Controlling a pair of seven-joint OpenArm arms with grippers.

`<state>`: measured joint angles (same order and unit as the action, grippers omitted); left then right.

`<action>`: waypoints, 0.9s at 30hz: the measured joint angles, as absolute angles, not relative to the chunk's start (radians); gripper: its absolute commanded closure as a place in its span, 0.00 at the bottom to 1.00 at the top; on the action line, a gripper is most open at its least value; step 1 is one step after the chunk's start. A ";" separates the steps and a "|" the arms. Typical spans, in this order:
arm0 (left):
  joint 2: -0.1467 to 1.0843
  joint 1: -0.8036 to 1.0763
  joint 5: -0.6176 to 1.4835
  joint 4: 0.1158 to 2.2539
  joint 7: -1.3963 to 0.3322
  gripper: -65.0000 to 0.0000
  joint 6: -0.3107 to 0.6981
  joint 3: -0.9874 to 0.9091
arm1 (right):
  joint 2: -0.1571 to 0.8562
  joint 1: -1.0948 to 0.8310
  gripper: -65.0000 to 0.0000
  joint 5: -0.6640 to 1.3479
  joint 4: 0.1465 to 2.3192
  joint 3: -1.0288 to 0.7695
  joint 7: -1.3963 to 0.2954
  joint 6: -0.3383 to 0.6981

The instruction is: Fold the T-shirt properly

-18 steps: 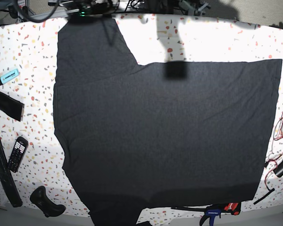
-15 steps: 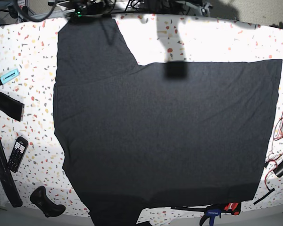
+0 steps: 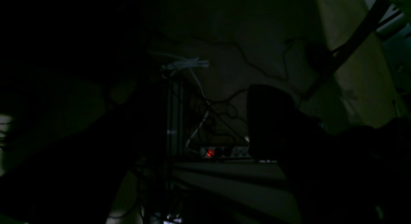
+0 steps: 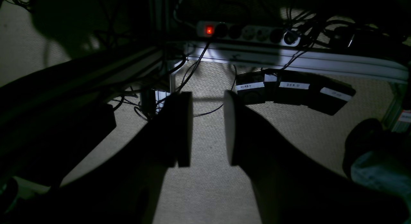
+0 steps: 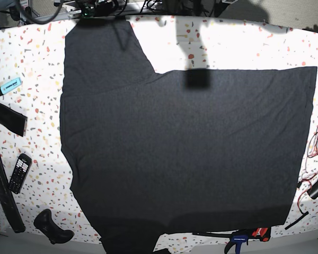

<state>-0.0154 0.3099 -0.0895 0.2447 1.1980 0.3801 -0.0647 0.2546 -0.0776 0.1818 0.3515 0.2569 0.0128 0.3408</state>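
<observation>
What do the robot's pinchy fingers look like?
In the right wrist view, the right gripper has two dark, flat fingers shaped like slabs, with paler inner faces. They are mostly in shadow. In the left wrist view it is too dark: only one dark, rounded block shows. The fingers do not show clearly in the base view.

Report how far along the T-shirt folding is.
Done: the T-shirt lies spread flat on the speckled table, with no fold visible. In hand: nothing; the right gripper is open and empty over carpet below the table, and the left wrist view is too dark to read. Left: every fold.
</observation>
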 measured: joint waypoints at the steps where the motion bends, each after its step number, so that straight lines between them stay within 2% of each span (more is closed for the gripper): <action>1: -0.016 0.310 -0.089 0.245 1.202 0.40 0.380 -0.065 | 0.255 -0.078 0.76 0.182 0.352 0.257 0.012 0.341; 7: -0.016 0.313 -0.089 0.246 1.174 0.40 0.373 -0.065 | 0.255 -0.078 0.76 0.182 0.352 0.257 0.012 0.341; 9: -0.016 0.313 -0.089 0.247 1.078 0.40 0.329 -0.065 | 0.254 -0.078 0.76 0.182 0.352 0.257 0.012 0.341; 13: -0.015 0.324 -0.089 0.258 0.739 0.40 0.216 -0.065 | 0.255 -0.078 0.76 0.182 0.352 0.257 0.012 0.341; 15: -0.016 0.348 -0.089 0.282 0.635 0.40 0.142 -0.065 | 0.254 -0.078 0.76 0.182 0.352 0.257 -0.007 0.341; 18: -0.012 0.395 -0.089 0.319 0.654 0.40 0.056 -0.065 | 0.255 -0.077 0.76 0.182 0.352 0.257 -0.035 0.341; 22: 0.009 0.469 -0.088 0.358 0.874 0.40 0.047 -0.065 | 0.254 -0.078 0.76 0.182 0.352 0.257 -0.052 0.341; 25: 0.018 0.527 -0.089 0.371 0.824 0.40 0.057 -0.065 | 0.255 -0.078 0.76 0.182 0.352 0.257 -0.052 0.341; 27: 0.020 0.554 -0.090 0.381 0.711 0.40 0.059 -0.065 | 0.255 -0.078 0.76 0.182 0.352 0.257 -0.054 0.341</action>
<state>0.0204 0.5545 -0.0898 0.3805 0.7109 0.0586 -0.0647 0.2546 -0.0776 0.1818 0.3515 0.2569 -0.0544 0.3408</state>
